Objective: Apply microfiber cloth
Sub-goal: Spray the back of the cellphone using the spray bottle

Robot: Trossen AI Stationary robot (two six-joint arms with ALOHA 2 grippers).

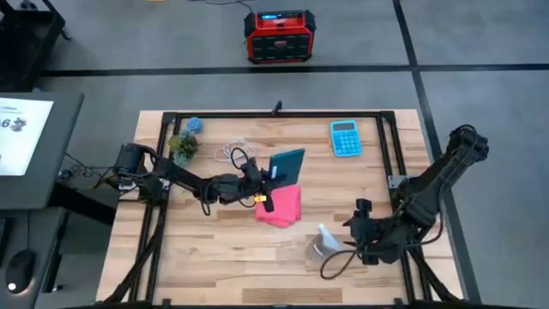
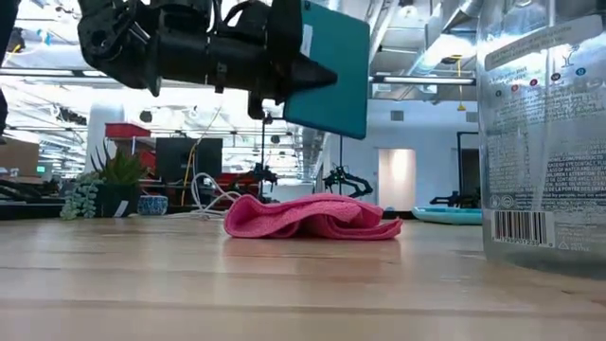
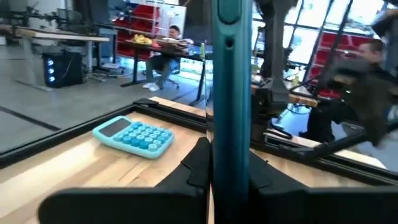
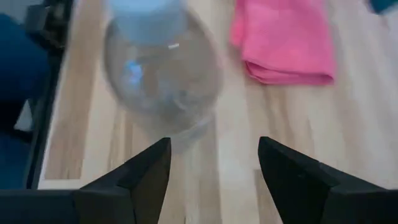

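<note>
The microfiber cloth (image 1: 281, 206) is a pink square lying crumpled on the wooden table near its middle; it also shows in the low view (image 2: 312, 218) and the right wrist view (image 4: 283, 40). My left gripper (image 1: 264, 178) reaches in from the left and is shut on a flat teal device (image 1: 288, 165), held just above the cloth's far side. My right gripper (image 4: 211, 174) stands open near the front right (image 1: 352, 235). Its fingers point at a clear spray bottle (image 1: 325, 244) that stands upright on the table just ahead of the fingertips. My left gripper pinches the teal device by its two flat faces, near one end (image 3: 230, 165), one finger on each side. The fingers come in roughly level from the table's left. The device stands on edge, lifted clear (image 2: 331, 66) above the table and the cloth.
A blue calculator (image 1: 346, 137) lies at the far right. A small plant (image 1: 182, 148), a blue object (image 1: 195, 125) and a white cable (image 1: 233, 153) sit at the far left. Black frame rails (image 1: 390, 146) run along the table's edges. People sit in the room beyond.
</note>
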